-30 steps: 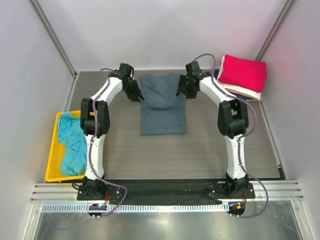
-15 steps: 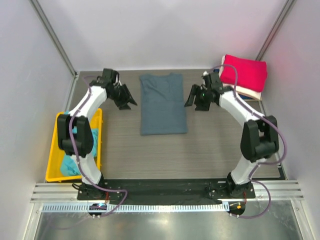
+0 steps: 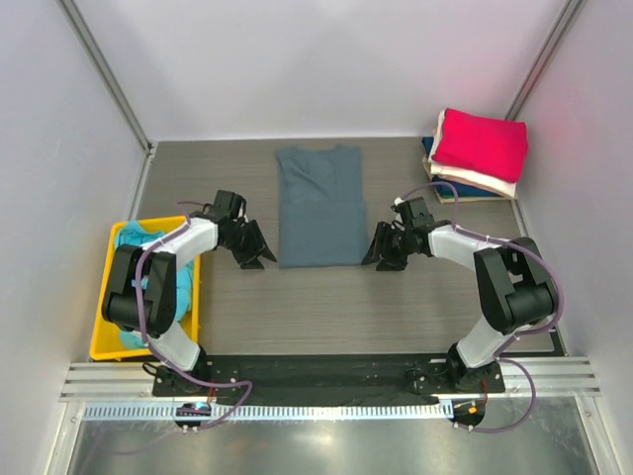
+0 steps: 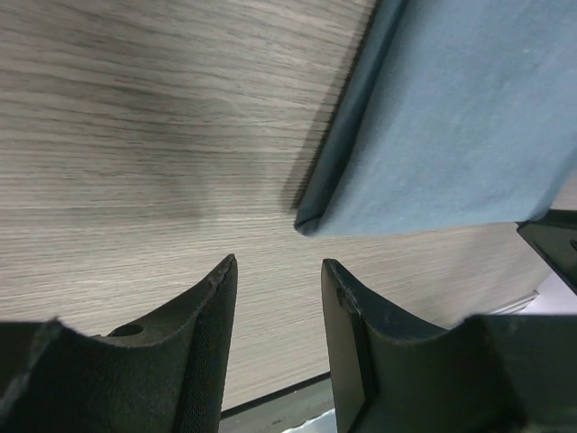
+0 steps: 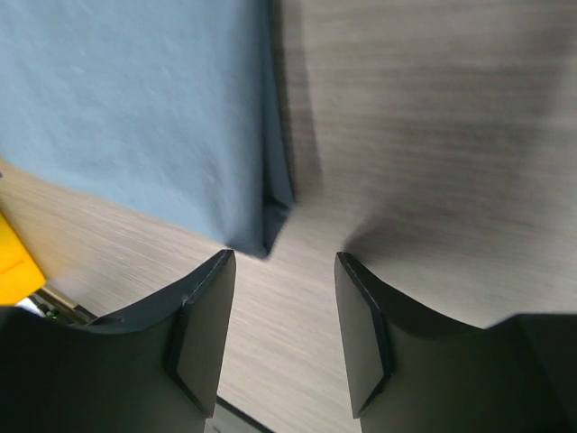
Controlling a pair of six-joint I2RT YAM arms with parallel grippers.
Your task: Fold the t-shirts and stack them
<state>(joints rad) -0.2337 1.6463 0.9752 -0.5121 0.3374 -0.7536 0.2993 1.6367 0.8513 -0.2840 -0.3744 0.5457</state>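
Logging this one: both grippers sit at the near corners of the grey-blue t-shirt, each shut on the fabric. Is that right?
Not quite. The left gripper and right gripper do sit at the near corners of the grey-blue t-shirt, but both are open, not shut on the fabric. Each wrist view shows the shirt's corner lying on the table just beyond the spread fingers, ungripped.

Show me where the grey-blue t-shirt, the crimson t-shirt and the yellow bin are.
grey-blue t-shirt [image 3: 321,213], top external view, middle of its body.
crimson t-shirt [image 3: 480,142], top external view, centre of its top face.
yellow bin [image 3: 109,348], top external view, its near rim.
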